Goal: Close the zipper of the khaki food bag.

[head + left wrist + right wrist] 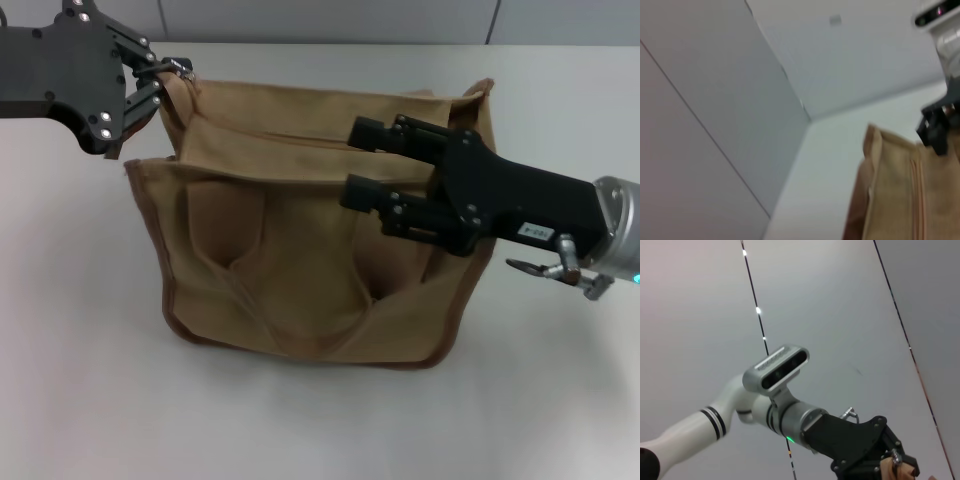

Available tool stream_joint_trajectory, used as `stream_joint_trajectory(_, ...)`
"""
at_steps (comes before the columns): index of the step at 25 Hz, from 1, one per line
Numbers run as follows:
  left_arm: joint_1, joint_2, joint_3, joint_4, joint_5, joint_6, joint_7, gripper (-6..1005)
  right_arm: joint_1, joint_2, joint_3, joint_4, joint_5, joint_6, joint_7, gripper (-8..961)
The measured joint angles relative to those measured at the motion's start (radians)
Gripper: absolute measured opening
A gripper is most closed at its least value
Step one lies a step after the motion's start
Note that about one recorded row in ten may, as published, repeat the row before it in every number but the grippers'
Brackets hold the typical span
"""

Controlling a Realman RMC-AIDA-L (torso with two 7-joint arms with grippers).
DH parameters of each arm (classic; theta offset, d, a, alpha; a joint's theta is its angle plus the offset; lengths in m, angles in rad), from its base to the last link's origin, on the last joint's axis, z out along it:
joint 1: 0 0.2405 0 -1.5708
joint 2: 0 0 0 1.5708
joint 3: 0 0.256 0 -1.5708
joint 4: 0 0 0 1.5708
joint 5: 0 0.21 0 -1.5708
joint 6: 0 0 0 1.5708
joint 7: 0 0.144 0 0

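Khaki food bag (300,270) near the middle of the tabletop, zipper (270,137) on top.

We see a boxy tan canvas bag with brownish piping, its front pocket and looped webbing handles facing the near edge. The zipper line runs along the top panel; its silver pull tab (180,66) sits at the bag's far-left corner.

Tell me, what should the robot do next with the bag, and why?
Probably the right gripper should take the silver tab and pull it along the zipper. The left gripper is shut on the fabric at the far left corner of the khaki food bag, while the right gripper hangs open over the bag's top right part. Whether the zipper is fully closed cannot be told.
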Motion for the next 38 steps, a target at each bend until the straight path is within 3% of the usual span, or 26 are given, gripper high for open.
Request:
stream_joint_trajectory(10, -0.007, -0.006, 0.212, 0.346, 0.249, 0.000, -0.238, 27, 0.053, 0.000, -0.004, 0.017, 0.001, 0.074, 0.007, 684)
stream_joint_trajectory(15, -0.011, -0.007, 0.255, 0.486, 0.304, -0.010, -0.264, 27, 0.063, 0.000, -0.006, 0.018, 0.001, 0.092, 0.008, 684)
stream_joint_trajectory(23, 0.024, -0.008, 0.311, 0.515, 0.310, -0.069, -0.210, 26, 0.076, 0.000, 0.000, 0.019, 0.006, 0.102, 0.002, 640)
stream_joint_trajectory(28, 0.072, -0.008, 0.395, 0.513, 0.311, -0.146, -0.170, 26, 0.110, 0.000, -0.008, 0.019, 0.039, 0.104, 0.003, 598)
stream_joint_trajectory(38, 0.086, -0.007, 0.450, 0.518, 0.325, -0.175, -0.107, 27, 0.168, 0.003, 0.000, 0.056, 0.050, 0.161, 0.007, 514)
